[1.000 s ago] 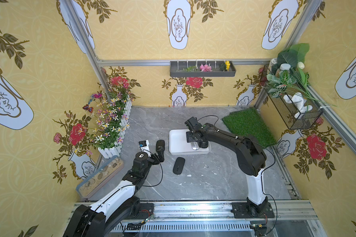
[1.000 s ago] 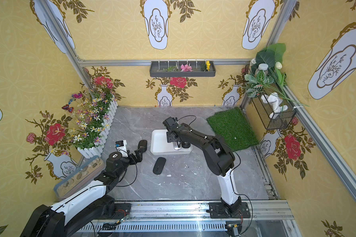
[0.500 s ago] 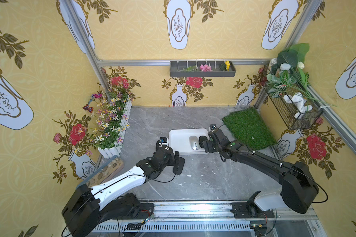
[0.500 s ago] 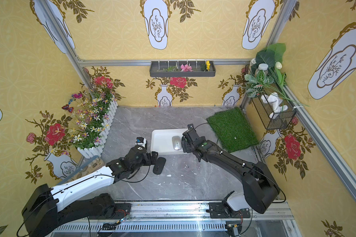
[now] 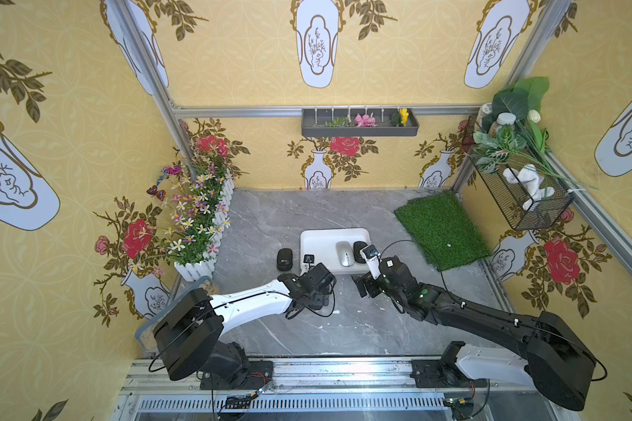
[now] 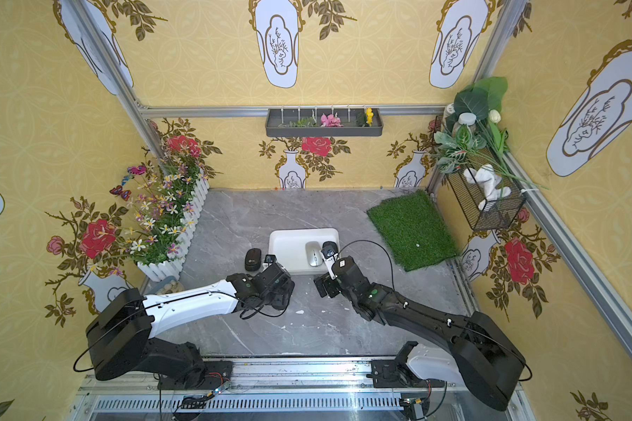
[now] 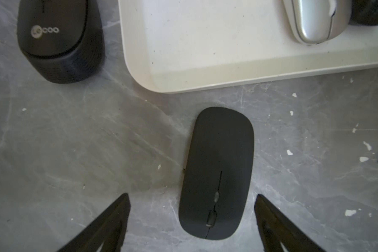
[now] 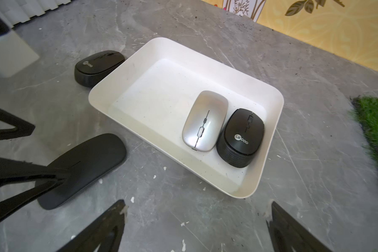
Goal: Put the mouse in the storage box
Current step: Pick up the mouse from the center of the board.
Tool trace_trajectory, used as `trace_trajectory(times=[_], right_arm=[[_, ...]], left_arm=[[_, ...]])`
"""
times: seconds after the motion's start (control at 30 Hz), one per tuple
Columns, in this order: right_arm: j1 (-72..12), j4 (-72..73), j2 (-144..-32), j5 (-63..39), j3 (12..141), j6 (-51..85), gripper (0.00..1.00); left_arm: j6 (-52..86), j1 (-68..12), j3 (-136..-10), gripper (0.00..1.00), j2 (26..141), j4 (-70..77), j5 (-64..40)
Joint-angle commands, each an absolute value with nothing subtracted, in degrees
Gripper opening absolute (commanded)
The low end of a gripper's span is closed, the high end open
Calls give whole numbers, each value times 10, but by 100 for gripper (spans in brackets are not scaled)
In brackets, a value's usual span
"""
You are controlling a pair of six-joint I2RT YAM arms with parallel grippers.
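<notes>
Half the storage box [image 7: 205,84] is bare, and by its front edge the left end effector [image 7: 192,195] flanks a flat black mouse [image 7: 216,163], jaws apart, as on the right end effector [image 8: 198,202].

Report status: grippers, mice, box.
Left gripper open, jaws either side of flat black mouse, not gripping. Right gripper open, empty. Storage box holds silver mouse and Lecoo mouse; second Lecoo mouse outside, beside it. Nothing in the way.
</notes>
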State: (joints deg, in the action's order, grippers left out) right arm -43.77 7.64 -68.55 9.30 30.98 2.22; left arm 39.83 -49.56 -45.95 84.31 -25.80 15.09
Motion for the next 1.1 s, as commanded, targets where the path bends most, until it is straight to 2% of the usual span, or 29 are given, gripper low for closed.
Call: trace_trajectory(times=[0.0,0.33,0.47,0.57,0.8,1.0,1.07], right_arm=[[-438,127,-676,55,295,-20,100],[-439,205,-606,73,202,-17,97],[-439,212,-604,79,198,-18,97],[-439,215,-605,79,196,-18,97],[-439,215,-603,83,195,-16,97],[-439,218,-608,86,196,-16,97],[-439,217,-612,85,198,-16,97]], left_arm=[[384,-496,-462,92,859,-249,127],[370,-498,-476,91,908,-231,112],[369,-499,-478,86,922,-227,111],[370,-499,-479,77,933,-226,110],[374,-499,-477,73,936,-224,115],[371,-499,-482,60,957,-222,107],[371,-499,-482,59,957,-222,107]])
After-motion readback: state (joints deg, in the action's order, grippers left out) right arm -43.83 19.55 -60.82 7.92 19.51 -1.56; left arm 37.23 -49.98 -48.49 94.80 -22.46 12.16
